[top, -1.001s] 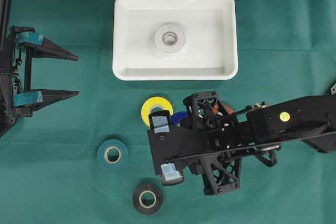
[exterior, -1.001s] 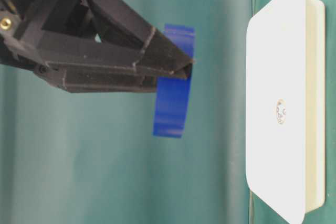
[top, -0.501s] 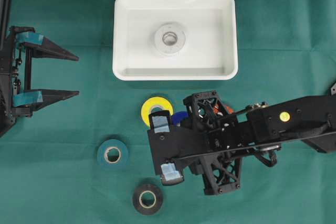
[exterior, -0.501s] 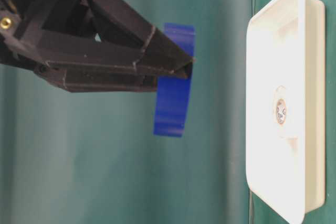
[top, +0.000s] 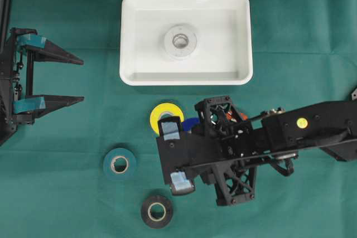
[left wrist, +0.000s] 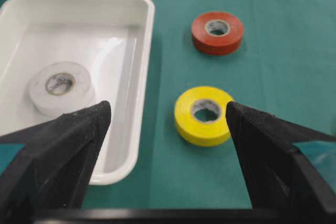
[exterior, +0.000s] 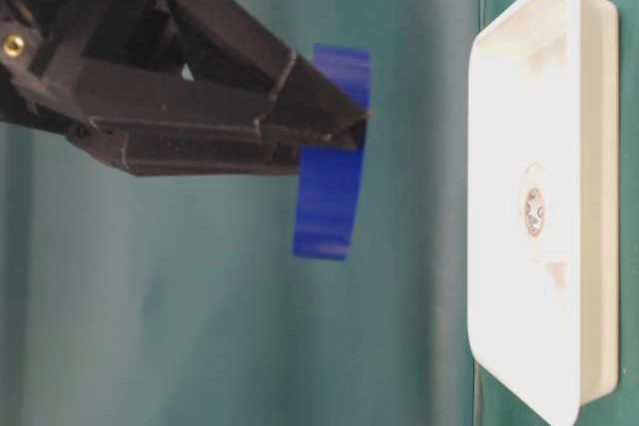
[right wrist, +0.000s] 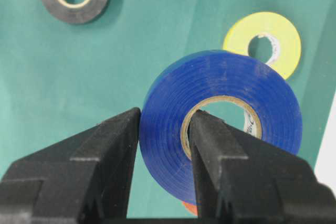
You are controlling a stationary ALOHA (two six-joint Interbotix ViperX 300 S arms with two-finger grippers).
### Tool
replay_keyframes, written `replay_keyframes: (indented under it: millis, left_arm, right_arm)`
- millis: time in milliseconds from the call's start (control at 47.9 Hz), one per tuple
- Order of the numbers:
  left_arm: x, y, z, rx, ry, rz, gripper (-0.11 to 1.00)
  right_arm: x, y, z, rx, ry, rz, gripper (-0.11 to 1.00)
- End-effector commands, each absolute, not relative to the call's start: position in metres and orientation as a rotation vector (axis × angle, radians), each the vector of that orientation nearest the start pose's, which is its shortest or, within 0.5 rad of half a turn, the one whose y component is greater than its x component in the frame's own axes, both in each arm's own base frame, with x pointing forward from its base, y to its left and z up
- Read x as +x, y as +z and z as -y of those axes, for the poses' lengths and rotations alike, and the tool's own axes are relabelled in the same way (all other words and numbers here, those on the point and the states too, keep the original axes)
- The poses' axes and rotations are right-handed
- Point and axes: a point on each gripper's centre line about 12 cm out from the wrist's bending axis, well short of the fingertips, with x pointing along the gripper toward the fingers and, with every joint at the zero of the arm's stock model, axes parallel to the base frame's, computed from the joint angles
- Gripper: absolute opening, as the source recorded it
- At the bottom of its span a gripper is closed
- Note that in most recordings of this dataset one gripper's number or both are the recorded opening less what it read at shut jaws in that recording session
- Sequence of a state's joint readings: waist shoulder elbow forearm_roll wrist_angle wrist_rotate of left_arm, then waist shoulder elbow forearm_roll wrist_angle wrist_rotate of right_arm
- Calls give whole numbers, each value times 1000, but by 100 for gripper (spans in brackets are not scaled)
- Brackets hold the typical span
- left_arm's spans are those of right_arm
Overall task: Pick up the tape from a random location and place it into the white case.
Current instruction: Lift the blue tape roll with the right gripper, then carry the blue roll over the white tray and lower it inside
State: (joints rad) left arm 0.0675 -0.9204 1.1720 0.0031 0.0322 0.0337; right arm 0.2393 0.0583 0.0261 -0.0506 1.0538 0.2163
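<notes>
A blue tape roll (right wrist: 168, 129) stands on edge, lifted off the green cloth, with my right gripper (right wrist: 165, 116) shut on its wall: one finger is outside and one is through the core. In the table-level view the same blue roll (exterior: 329, 207) hangs at the black fingertips. From overhead only a sliver of blue tape (top: 191, 124) shows beside the right wrist. The white case (top: 184, 79) lies at the back centre with a white tape roll (top: 180, 41) inside. My left gripper (top: 82, 79) waits open at the far left, holding nothing.
On the cloth lie a yellow roll (top: 162, 112) just in front of the case, a teal roll (top: 119, 164), a black roll (top: 156, 211) and a red roll (left wrist: 217, 32) partly hidden under the right arm. The right arm spans the lower right.
</notes>
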Motion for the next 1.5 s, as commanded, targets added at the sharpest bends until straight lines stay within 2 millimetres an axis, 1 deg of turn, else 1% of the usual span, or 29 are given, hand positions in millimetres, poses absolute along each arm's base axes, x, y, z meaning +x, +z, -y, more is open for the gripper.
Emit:
replay_keyframes:
  millis: [0, 209, 396, 438, 668, 939, 1085, 1210, 1335, 1481]
  left_arm:
    - [203, 251, -14, 25, 65, -277, 91]
    - [203, 251, -14, 23, 65, -286, 91]
    - [203, 251, -14, 25, 65, -286, 91]
    - [203, 251, -14, 26, 65, -288, 91]
    - [203, 251, -14, 25, 65, -286, 91]
    - [203, 251, -14, 25, 65, -286, 91]
    - [202, 250, -14, 23, 65, -288, 91]
    - [203, 251, -14, 23, 65, -288, 91]
    - [203, 251, -14, 23, 65, -286, 91]
    - [203, 250, -14, 22, 65, -288, 91]
  right_arm:
    - [415, 313, -81, 29, 39, -1077, 31]
    - [421, 313, -41, 42, -52, -1070, 31]
    - [423, 314, 8, 76, -157, -1062, 31]
    - [423, 314, 22, 84, -187, -1059, 31]
    - [421, 315, 75, 112, -283, -1028, 31]
    - [417, 309, 127, 138, -369, -1007, 31]
    - [417, 303, 139, 151, -392, -1009, 31]
    - [416, 303, 140, 153, -394, -1013, 31]
    - [409, 301, 141, 159, -401, -1038, 31]
    - [397, 298, 143, 171, -416, -1047, 31]
